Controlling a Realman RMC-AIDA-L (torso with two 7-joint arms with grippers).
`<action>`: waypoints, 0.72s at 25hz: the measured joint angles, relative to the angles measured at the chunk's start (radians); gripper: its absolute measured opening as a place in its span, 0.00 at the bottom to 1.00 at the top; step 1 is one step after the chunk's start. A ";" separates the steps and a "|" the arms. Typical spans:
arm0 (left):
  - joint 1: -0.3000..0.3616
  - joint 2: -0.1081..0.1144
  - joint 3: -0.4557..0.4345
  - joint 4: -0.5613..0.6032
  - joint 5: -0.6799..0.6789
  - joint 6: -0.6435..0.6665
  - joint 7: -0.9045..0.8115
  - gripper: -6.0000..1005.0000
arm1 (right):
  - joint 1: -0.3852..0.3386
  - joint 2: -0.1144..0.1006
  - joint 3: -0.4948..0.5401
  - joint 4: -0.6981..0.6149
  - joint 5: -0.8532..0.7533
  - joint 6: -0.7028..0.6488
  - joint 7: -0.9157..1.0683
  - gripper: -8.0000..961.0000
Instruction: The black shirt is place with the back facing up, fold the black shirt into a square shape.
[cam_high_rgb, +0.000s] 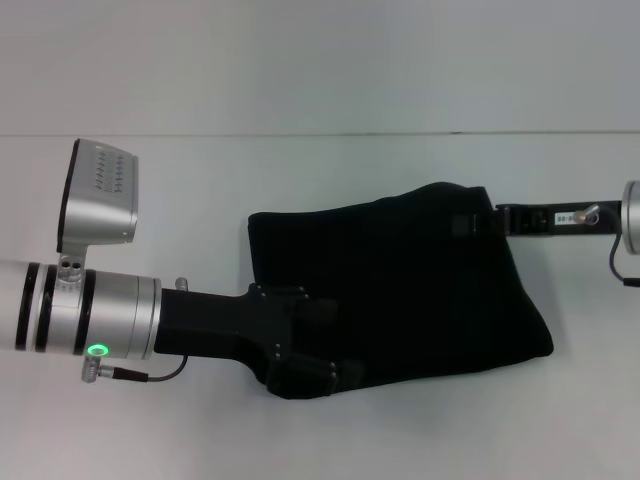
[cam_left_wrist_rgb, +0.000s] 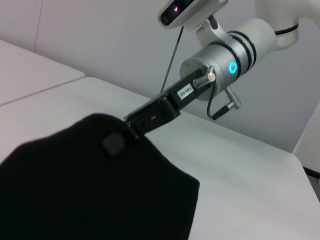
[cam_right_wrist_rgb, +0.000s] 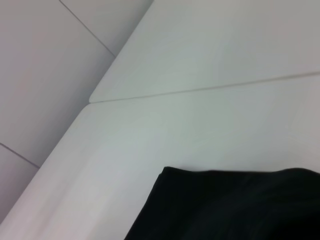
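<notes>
1. Jaws of the right gripper are clamped on the matte black soft fabric shirt's far edge.
2. Left gripper: open, not holding the shirt.
3. Shirt lies bunched on the white table.

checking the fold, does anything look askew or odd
Yes: the black shirt is a lopsided bundle, not a square, its right edge slanting. The left gripper and right gripper are at opposite corners.
</notes>
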 joint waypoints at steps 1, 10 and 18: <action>0.000 0.000 -0.001 0.000 0.000 0.000 -0.003 0.89 | 0.000 -0.003 -0.002 -0.009 0.000 -0.003 0.001 0.06; -0.009 0.003 -0.002 0.000 -0.001 0.001 -0.052 0.88 | 0.008 -0.039 -0.057 -0.031 -0.007 0.008 0.006 0.05; -0.011 0.003 -0.014 0.000 -0.009 -0.007 -0.061 0.87 | 0.010 -0.048 -0.061 -0.084 0.008 -0.043 -0.002 0.05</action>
